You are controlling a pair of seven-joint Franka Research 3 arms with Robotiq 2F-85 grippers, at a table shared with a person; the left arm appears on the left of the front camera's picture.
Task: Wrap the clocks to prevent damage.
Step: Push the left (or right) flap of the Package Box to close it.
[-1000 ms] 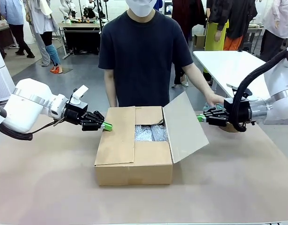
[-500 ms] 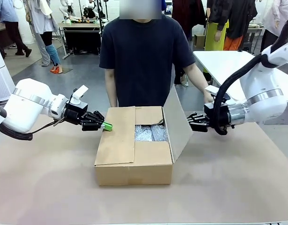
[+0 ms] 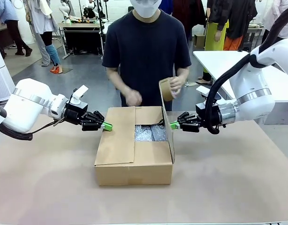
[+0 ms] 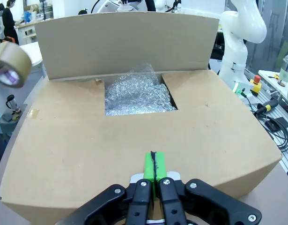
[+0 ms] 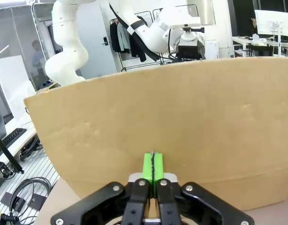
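no legible text, labels or numbers on box or tape.

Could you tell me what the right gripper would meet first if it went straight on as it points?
The box's upright right flap: the shut right gripper points squarely at its outer face, very close to it or perhaps touching.

One cardboard box (image 3: 134,173), one patch of bubble wrap (image 3: 151,133) inside it, one tape roll (image 3: 166,89), one person (image 3: 146,51) near the box and two grippers, namely the left gripper (image 3: 107,125) and the right gripper (image 3: 173,125), are counted.
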